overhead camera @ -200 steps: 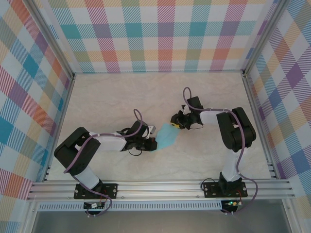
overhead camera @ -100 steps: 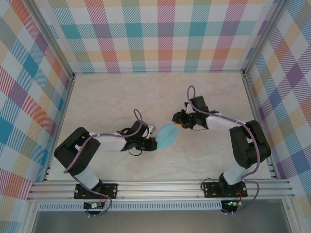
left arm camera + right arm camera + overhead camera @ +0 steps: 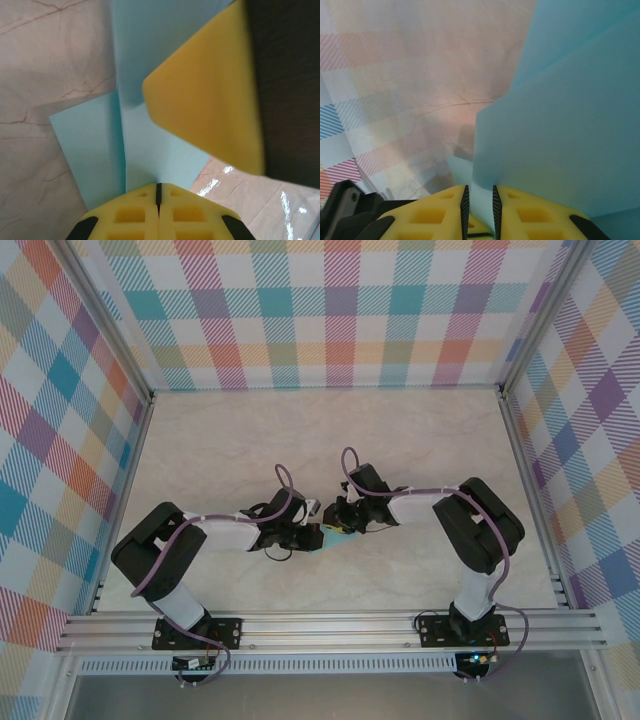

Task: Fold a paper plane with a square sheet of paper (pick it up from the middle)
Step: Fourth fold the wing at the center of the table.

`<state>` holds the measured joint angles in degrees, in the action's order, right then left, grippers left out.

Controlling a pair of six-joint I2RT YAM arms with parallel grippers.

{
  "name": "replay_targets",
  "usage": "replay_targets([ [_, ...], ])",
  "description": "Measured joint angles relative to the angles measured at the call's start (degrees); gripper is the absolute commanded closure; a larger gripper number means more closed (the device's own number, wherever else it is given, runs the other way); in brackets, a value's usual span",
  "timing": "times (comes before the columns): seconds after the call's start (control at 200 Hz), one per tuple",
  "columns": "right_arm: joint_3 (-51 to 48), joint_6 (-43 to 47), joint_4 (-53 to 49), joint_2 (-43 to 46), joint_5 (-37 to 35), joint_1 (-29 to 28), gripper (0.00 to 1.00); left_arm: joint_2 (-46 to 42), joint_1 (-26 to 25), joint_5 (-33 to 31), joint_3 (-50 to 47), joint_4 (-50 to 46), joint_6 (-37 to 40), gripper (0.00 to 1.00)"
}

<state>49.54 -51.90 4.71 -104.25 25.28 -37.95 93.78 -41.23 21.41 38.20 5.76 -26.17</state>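
The light-blue sheet of paper (image 3: 336, 533) is folded into layers and held just above the table between the two grippers, which cover most of it. My left gripper (image 3: 318, 535) is shut on its near edge (image 3: 150, 150), yellow pads (image 3: 130, 215) pressed together at the crease. My right gripper (image 3: 340, 519) faces it from the right, and one of its yellow fingers (image 3: 210, 110) looms in the left wrist view. In the right wrist view the jaws (image 3: 479, 196) stand narrowly open with a flap of the paper (image 3: 560, 140) running into the gap. Whether it has the shape of a paper plane is hidden.
The marble-patterned table (image 3: 240, 440) stretches out around the grippers. Checked walls (image 3: 330, 310) close it in at the back and both sides. An aluminium rail (image 3: 330, 625) with both arm bases runs along the near edge.
My right arm has swung left and brought its gripper onto the paper, which earlier lay spread out to the right of the left gripper. The left arm has stayed put.
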Motion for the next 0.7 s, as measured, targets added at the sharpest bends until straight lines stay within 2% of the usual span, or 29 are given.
replay_targets([
  [0.35, 0.6, 0.3, -1.4, -0.5, -2.0, 0.9, 0.78, 0.0, 0.0, 0.0, 0.0, -0.1, 0.0, 0.96],
  [0.7, 6.7, 1.8, -10.9, -1.8, -6.7, 8.2, 0.76, -0.1, 0.0, -0.1, -0.2, 0.0, 0.0, 0.97],
])
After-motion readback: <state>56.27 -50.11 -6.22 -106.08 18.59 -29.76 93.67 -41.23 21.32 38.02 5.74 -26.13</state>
